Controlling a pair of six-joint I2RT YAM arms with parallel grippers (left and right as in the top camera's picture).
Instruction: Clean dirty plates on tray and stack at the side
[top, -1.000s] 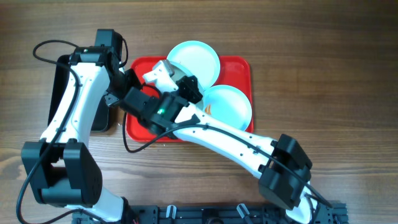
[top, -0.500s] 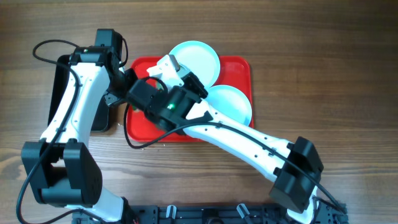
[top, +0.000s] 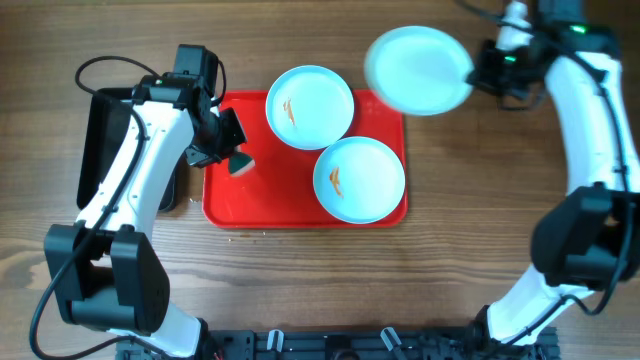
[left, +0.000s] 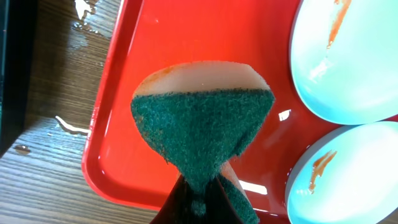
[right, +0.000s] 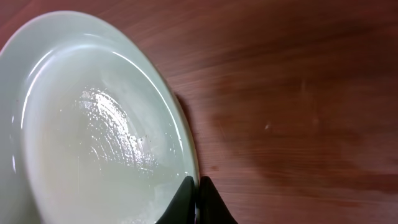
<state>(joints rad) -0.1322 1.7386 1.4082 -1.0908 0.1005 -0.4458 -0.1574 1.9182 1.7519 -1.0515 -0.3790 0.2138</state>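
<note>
Plate (top: 418, 70), rim within right claw (top: 479, 72)

Red tray with two smeared plates, a third plate held aloft.
The red tray (top: 225, 205) lies flat mid-table. Two pale blue plates rest on its right half, just beside each other: one (top: 310, 105) overlapping the far rim, one (top: 360, 180) nearer, both with orange smears. The third plate (top: 418, 70), glossy and unsmeared, hangs tilted near the table's far edge, its rim pinched by the right gripper (right: 198, 186).
</note>
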